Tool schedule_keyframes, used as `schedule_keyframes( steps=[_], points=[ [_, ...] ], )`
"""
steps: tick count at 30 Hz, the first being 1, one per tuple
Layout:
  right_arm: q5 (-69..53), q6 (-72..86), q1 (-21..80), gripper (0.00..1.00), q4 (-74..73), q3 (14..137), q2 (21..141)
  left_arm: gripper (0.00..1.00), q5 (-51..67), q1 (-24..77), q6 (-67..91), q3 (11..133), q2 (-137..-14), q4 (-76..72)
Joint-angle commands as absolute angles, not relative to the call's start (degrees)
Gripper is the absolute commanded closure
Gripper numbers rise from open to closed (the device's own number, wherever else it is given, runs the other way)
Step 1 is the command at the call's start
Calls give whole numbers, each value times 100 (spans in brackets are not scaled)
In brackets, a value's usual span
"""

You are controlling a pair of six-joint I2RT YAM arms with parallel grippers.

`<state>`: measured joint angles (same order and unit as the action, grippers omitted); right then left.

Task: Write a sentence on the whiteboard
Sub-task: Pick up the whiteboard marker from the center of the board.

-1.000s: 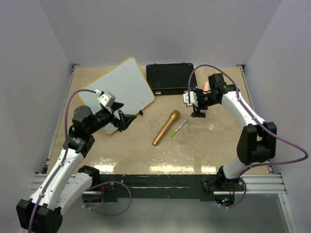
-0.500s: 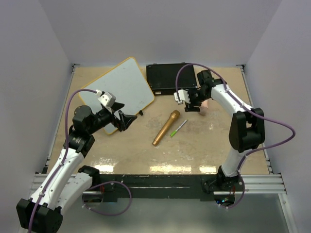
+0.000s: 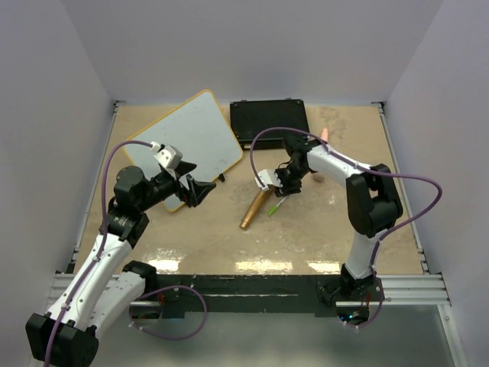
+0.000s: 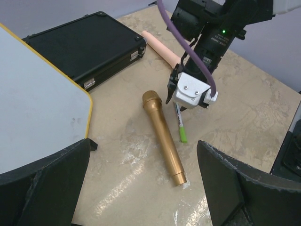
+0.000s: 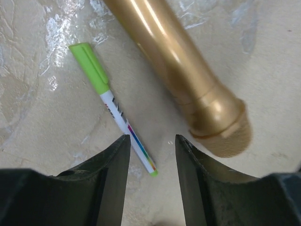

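Observation:
The whiteboard (image 3: 187,141) lies tilted at the back left, yellow-rimmed; its corner (image 4: 42,108) shows in the left wrist view. No sentence shows on its face. A green-capped marker (image 5: 115,112) lies on the table beside a gold microphone (image 5: 178,61). My right gripper (image 5: 151,141) hangs low over the marker's rear end, jaws part-way apart, the marker's tip between them and untouched. From the top view it sits at the microphone's head (image 3: 280,187). My left gripper (image 3: 200,187) stands wide open by the whiteboard's near corner, holding nothing.
A black case (image 3: 269,122) lies at the back, right of the whiteboard. A pink cylinder (image 3: 324,136) rests behind the right arm. The gold microphone (image 3: 256,205) lies diagonally at mid-table, close to the marker (image 3: 275,208).
My right arm has swung left and down from beside the black case to over the marker, its jaws narrowing. The left arm has not moved.

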<state>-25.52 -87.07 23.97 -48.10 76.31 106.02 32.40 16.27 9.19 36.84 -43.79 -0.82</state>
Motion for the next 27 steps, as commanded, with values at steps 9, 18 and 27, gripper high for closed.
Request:
schedule_keyframes(
  steps=[9,18,27],
  points=[
    [-2101,-8798,2566,59,-4588,7357,10846,0,3410,1661,817,3718,-4342,-396],
    [-1969,-8886,2558,69,-4684,7181,10907,0,3498,1661,826,3718,-4386,-413],
    [-1890,-8912,2566,90,-4764,6873,10776,0,3638,1661,905,3691,-4500,-466]
  ],
)
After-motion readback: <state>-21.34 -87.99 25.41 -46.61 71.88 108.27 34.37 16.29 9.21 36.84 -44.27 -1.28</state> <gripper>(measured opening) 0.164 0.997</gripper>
